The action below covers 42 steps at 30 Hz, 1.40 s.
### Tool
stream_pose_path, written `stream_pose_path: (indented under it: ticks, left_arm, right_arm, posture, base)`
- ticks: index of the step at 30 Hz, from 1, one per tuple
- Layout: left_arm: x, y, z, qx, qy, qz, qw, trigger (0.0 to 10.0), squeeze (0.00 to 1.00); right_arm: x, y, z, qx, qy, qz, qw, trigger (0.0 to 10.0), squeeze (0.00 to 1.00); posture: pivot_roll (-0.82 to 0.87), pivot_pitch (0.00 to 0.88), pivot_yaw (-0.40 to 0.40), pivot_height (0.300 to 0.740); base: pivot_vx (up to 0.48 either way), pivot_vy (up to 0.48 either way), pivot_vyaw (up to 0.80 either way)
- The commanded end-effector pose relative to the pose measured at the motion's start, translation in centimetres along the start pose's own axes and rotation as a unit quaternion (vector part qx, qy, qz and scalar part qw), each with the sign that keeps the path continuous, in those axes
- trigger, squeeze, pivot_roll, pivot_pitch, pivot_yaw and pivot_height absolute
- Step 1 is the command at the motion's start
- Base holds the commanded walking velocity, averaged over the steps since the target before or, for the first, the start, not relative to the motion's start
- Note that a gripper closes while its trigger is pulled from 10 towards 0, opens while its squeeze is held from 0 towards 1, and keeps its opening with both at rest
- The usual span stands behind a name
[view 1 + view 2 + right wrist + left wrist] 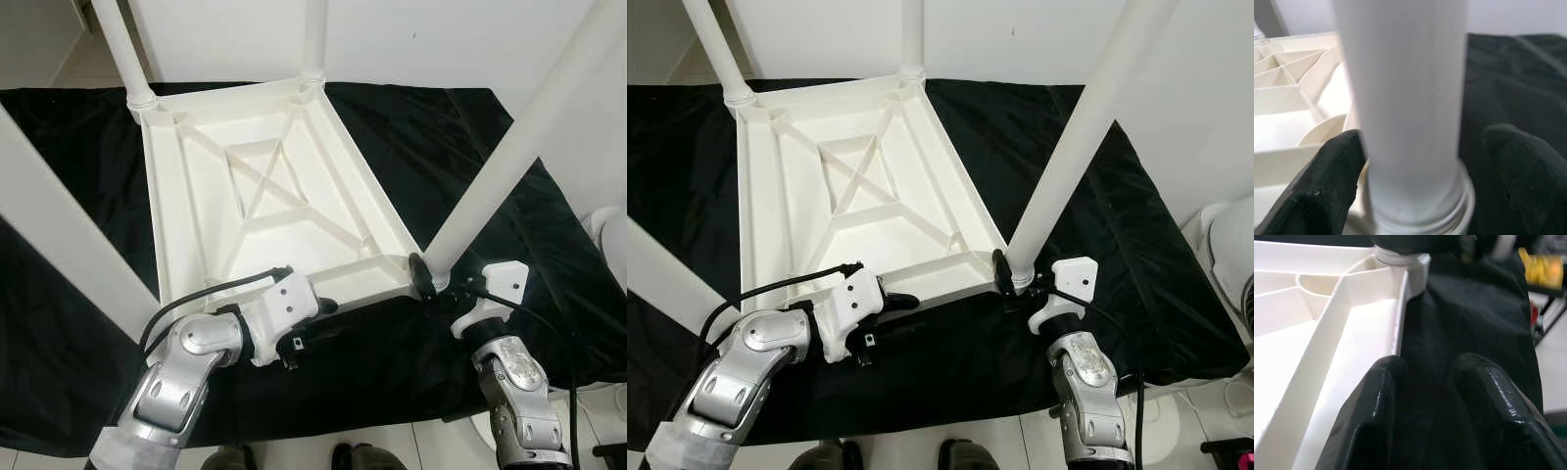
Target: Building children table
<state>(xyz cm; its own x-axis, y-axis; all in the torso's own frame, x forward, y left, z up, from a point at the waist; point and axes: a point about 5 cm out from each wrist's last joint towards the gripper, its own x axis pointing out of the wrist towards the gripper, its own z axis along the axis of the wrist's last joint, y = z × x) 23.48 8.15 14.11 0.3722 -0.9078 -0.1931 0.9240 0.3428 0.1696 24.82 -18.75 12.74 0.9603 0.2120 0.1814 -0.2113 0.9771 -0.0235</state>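
Observation:
A white plastic table top (265, 196) lies upside down on a black cloth, with white legs rising from its corners. My right gripper (438, 281) is at the base of the near right leg (509, 147). It is open, with one black finger on each side of that leg (1405, 98), and the far finger stands a little off it. My left gripper (323, 311) rests low by the table top's near rim (1400, 323). Its fingers (1376, 421) are slightly apart over the cloth, holding nothing.
The black cloth (460, 147) hangs over the near edge onto pale floor. Other legs stand at the far left (122, 49), far right (313, 34) and near left (49, 215). A white rounded object (612, 235) sits at the right. Dark feet (235, 457) show below.

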Motion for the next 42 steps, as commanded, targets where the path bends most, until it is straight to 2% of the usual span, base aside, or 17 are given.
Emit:
stream_pose_path:
  ticks: [1,4,5,9,14,17,22,26,30,34,39,42]
  left_arm:
    - [-0.4,0.4,-0.1,-0.009,-0.006,0.061,0.998,10.0,0.00]
    - [-0.7,0.1,-0.5,-0.024,-0.011,0.077,0.997,10.0,0.00]
    - [-0.9,-0.2,-0.6,-0.027,-0.013,0.090,0.995,10.0,0.00]
    - [-0.9,-0.4,-0.4,-0.037,-0.019,0.099,0.994,10.0,0.00]
    - [-0.7,-0.2,-0.1,-0.030,-0.021,0.106,0.994,10.0,0.00]
    - [-0.6,0.5,0.6,-0.026,-0.035,0.131,0.990,10.0,0.00]
    - [-0.7,0.4,1.0,-0.022,-0.040,0.124,0.991,10.0,0.00]
    - [-0.7,-0.1,1.1,-0.028,-0.037,0.097,0.994,10.0,0.00]
    - [-0.9,-0.2,0.9,-0.027,-0.032,0.092,0.995,10.0,0.00]
    - [-1.1,-0.2,0.5,-0.025,-0.021,0.087,0.996,10.0,0.00]
    - [-1.1,0.2,0.7,-0.019,-0.021,0.100,0.995,10.0,0.00]
    - [-1.2,0.7,0.9,-0.012,-0.019,0.109,0.994,10.0,0.00]
  right_arm:
    - [-0.3,0.3,0.1,0.003,-0.010,0.002,1.000,10.0,0.00]
    - [-0.5,0.9,0.3,0.000,-0.020,0.001,1.000,10.0,0.00]
    - [-0.8,1.6,0.7,0.005,-0.032,0.014,0.999,10.0,0.00]
    - [-1.2,2.5,1.2,0.018,-0.039,0.039,0.998,10.0,0.00]
    - [-1.8,3.2,1.5,0.027,-0.037,0.058,0.997,10.0,0.00]
    - [-2.6,3.7,1.6,0.046,-0.027,0.079,0.995,10.0,0.00]
    - [-4.3,4.3,1.0,0.051,0.011,0.126,0.991,10.0,0.00]
    - [-4.7,3.6,1.0,0.053,0.015,0.117,0.992,10.0,0.00]
    - [-4.7,3.0,1.3,0.062,0.011,0.108,0.992,10.0,0.00]
    - [-5.0,2.0,1.9,0.094,0.016,0.117,0.989,10.0,0.00]
    - [-5.7,0.7,2.6,0.103,0.033,0.160,0.981,10.0,0.00]
    - [-6.3,0.9,2.8,0.111,0.058,0.213,0.969,10.0,0.00]
  posture:
    - [-0.10,0.132,0.006,0.740]
    - [-0.10,0.132,0.005,0.740]
    - [-0.09,0.132,0.002,0.740]
    - [-0.09,0.132,0.001,0.740]
    - [-0.09,0.133,-0.002,0.740]
    - [-0.09,0.135,-0.003,0.740]
    - [-0.10,0.137,0.004,0.740]
    - [-0.10,0.137,0.011,0.740]
    - [-0.10,0.137,0.015,0.740]
    - [-0.10,0.136,0.018,0.740]
    - [-0.11,0.131,0.021,0.740]
    - [-0.11,0.126,0.022,0.740]
  base:
    - [0.000,0.000,0.00]
    - [0.000,0.000,0.00]
    - [0.000,0.000,0.00]
    - [0.000,0.000,0.00]
    - [0.000,0.000,0.00]
    - [0.000,0.000,0.00]
    - [0.000,0.000,0.00]
    - [0.000,0.000,0.00]
    - [0.000,0.000,0.00]
    - [0.000,0.000,0.00]
    - [0.000,0.000,0.00]
    - [0.000,0.000,0.00]
